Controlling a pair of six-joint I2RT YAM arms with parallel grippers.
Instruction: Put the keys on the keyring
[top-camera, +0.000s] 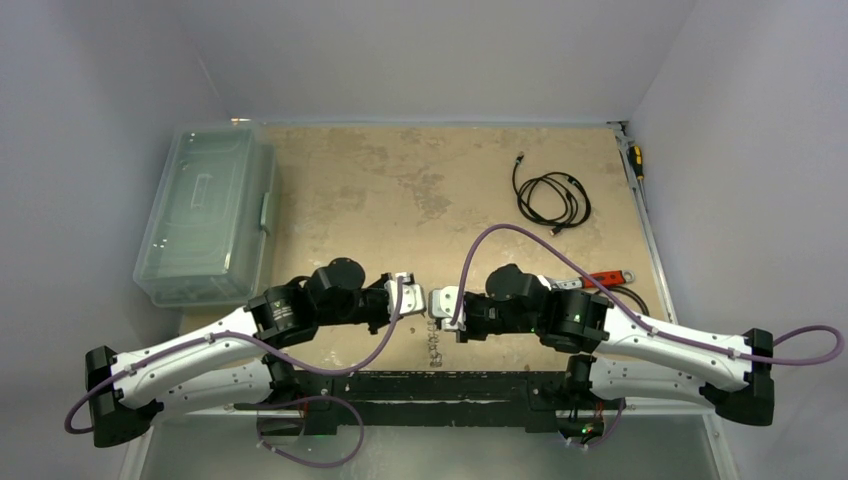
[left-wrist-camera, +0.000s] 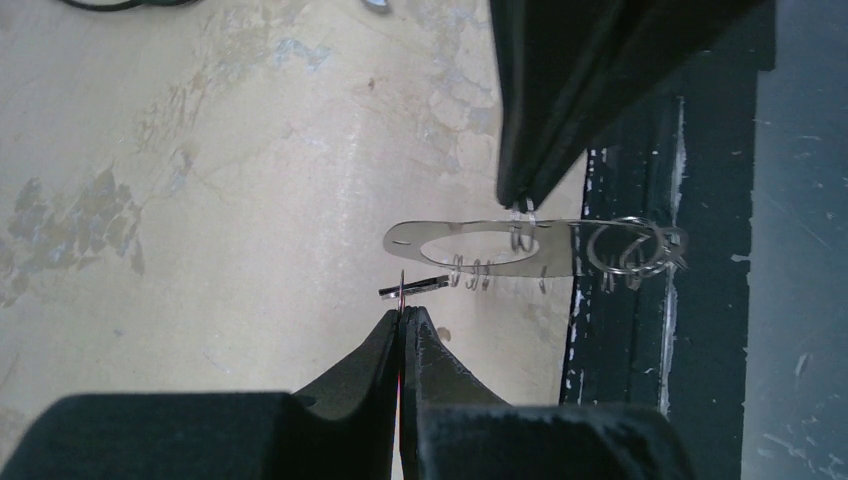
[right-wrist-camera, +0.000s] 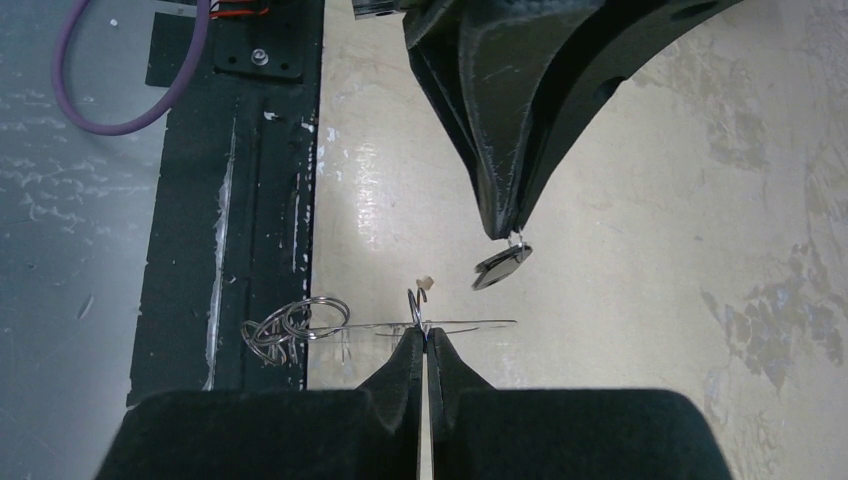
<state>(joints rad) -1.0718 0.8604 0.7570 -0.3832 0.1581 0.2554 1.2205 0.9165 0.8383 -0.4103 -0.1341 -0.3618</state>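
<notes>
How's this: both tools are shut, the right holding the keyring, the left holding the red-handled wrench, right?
No. The left tool holds a small key, not the wrench, as the left wrist view shows. The rest is right.

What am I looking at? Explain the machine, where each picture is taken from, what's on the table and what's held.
This is a robot: a left arm and a right arm bolted at the near edge of a table. The wide picture looks down from above and behind them. The other two come from a camera on each wrist, looking along its own fingers. On the table lie a clear plastic box, a coiled black cable and a red-handled wrench. The left gripper is shut on a small key. The right gripper is shut on the flat silvery keyring, facing it.
</notes>
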